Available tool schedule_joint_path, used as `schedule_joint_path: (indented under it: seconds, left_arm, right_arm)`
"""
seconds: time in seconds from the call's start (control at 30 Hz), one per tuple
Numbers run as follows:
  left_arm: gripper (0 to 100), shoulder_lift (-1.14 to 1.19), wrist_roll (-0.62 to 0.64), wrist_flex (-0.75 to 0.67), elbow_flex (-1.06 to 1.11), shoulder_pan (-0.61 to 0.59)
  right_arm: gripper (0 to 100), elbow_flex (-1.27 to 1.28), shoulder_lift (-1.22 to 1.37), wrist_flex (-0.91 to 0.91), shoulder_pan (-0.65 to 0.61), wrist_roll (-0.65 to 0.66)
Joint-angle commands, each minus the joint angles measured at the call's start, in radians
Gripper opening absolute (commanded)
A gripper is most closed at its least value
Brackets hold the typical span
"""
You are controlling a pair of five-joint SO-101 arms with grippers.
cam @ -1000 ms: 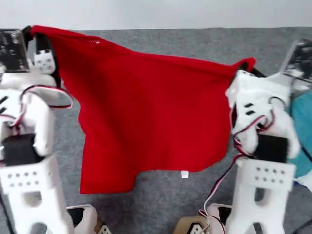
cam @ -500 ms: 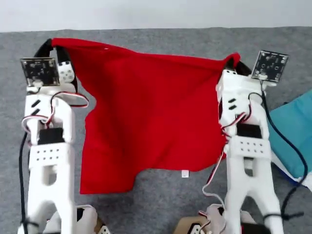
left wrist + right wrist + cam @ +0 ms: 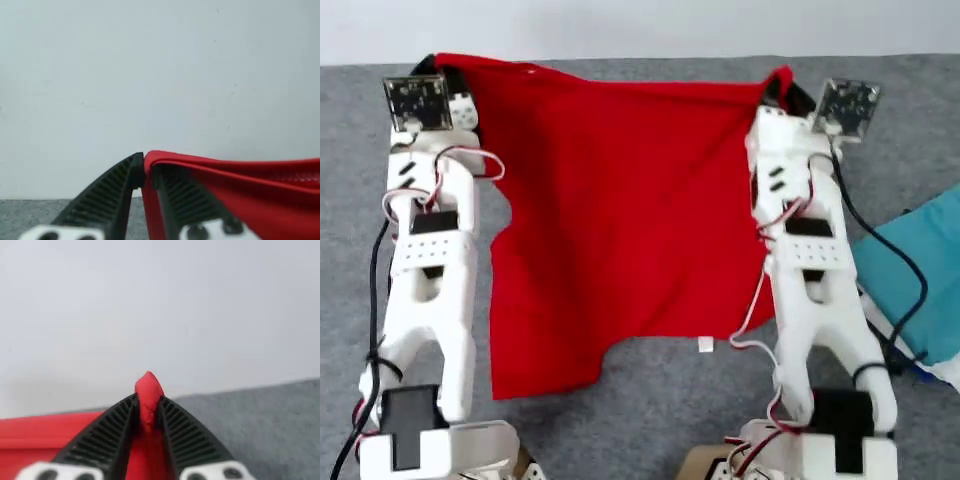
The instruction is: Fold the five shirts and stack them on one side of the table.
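Note:
A red shirt (image 3: 620, 210) hangs stretched between my two arms over the grey table. My left gripper (image 3: 432, 70) is shut on its far left corner, and the left wrist view has the red cloth (image 3: 235, 185) pinched between the black fingers at my left gripper (image 3: 145, 167). My right gripper (image 3: 782, 82) is shut on the far right corner; a red tuft (image 3: 148, 387) pokes out between the fingers at my right gripper (image 3: 148, 405). The shirt's lower edge with a small white tag (image 3: 705, 345) lies on the table near the arm bases.
A teal shirt (image 3: 920, 270) lies at the table's right edge beside the right arm. Grey table surface (image 3: 650, 400) shows in front of the red shirt. A pale wall (image 3: 640, 25) runs along the far edge.
Both arms have stretched out toward the far edge, carrying the held corners of the red shirt away from the bases. The cloth now hangs lower.

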Motion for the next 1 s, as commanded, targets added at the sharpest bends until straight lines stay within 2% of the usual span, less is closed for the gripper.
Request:
schedule_joint_path:
  seconds: [0.0, 0.37, 0.53, 0.9, 0.97]
  left_arm:
    - [0, 0.008, 0.005, -0.028, -0.082, -0.009]
    - [0, 0.018, 0.005, -0.026, -0.079, -0.040]
    - [0, 0.018, 0.005, -0.025, -0.079, -0.041]
    - [0, 0.008, 0.003, -0.023, 0.025, -0.034]
    - [0, 0.008, -0.043, -0.014, 0.044, -0.037]
  right_arm:
    - [0.9, -0.170, 0.058, -0.022, -0.018, 0.011]
    - [0.9, -0.423, 0.282, -0.022, -0.127, 0.054]
    - [0.9, -0.427, 0.282, -0.024, -0.153, 0.060]
    - [0.9, -0.344, 0.303, -0.012, -0.107, 0.103]
    - [0.9, -0.311, 0.282, 0.024, -0.102, 0.103]
